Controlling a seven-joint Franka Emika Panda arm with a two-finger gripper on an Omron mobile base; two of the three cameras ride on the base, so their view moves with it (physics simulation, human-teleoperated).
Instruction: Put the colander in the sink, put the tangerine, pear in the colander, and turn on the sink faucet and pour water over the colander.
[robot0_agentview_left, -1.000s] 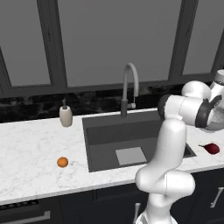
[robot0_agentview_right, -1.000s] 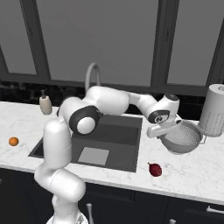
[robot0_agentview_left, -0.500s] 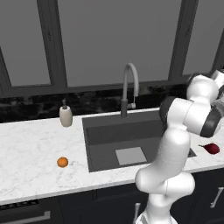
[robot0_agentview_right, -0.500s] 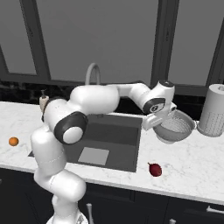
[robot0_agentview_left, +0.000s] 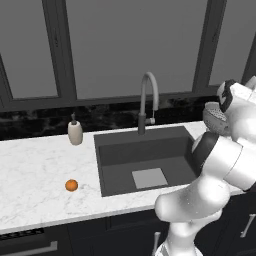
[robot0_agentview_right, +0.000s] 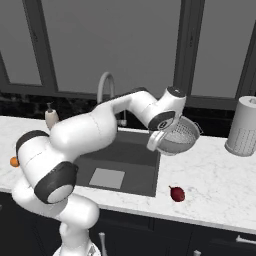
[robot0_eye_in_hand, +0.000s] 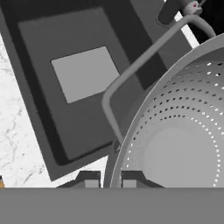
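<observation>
My gripper (robot0_agentview_right: 158, 144) is shut on the near rim of the colander (robot0_agentview_right: 181, 137), a silvery perforated bowl held tilted in the air over the sink's right edge. In the hand view the rim runs between the fingertips of my gripper (robot0_eye_in_hand: 110, 181), the colander (robot0_eye_in_hand: 183, 144) lies at the right, and the sink (robot0_eye_in_hand: 52, 109) lies at the upper left. The sink (robot0_agentview_left: 120, 175) is a dark basin with a pale floor patch. The faucet (robot0_agentview_left: 148, 100) arches behind it. The tangerine (robot0_agentview_left: 71, 185) rests on the left counter. The dark red pear (robot0_agentview_right: 176, 194) lies on the counter right of the sink.
A beige soap dispenser (robot0_agentview_left: 75, 133) stands at the back, left of the sink. A tall pale perforated canister (robot0_agentview_right: 243, 126) stands at the far right of the counter. Dark windows and a black backsplash run behind the marble counter (robot0_agentview_left: 35, 170).
The colander has been carried up and to the left in my gripper, from above the right counter to the sink's right edge. The fruits have not moved.
</observation>
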